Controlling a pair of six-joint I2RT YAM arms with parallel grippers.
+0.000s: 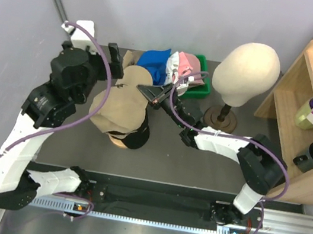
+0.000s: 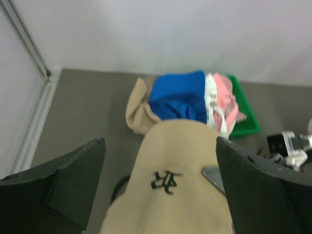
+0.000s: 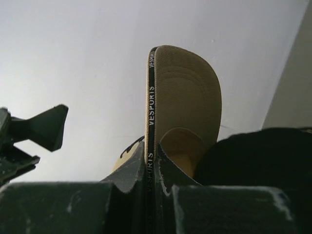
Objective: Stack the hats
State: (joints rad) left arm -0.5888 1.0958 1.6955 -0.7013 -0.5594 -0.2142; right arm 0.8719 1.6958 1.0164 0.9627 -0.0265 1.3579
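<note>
Pinching the edge of the tan cap (image 1: 116, 107), the right claw (image 3: 152, 165) is closed tight on the fabric; its wrist camera shows the cap's rim, with a black band of white lettering, rising straight up from between the two fingers, and the ribbed underside of the brim beside it. The tan cap sits on top of the black cap (image 1: 138, 137) near the middle of the grey table (image 1: 196, 166), and the black cap shows at its near right side. The left claw (image 2: 161, 161) is spread wide above the tan cap, one finger to either side of the crown and neither touching it; a small black stitched logo (image 2: 165, 180) shows on the cloth between them. Farther back lie the other caps in a loose heap: a khaki-brown cap (image 2: 138, 109) on the left, a blue cap (image 2: 178, 92) next to it, then a white cap (image 2: 210, 92) and a pink cap (image 2: 225, 92) resting against a green bin (image 2: 245, 119). A cream foam head (image 1: 248, 63) stands on its dark base to the right of the heap, with a wooden shelf (image 1: 309, 64) beyond it.
</note>
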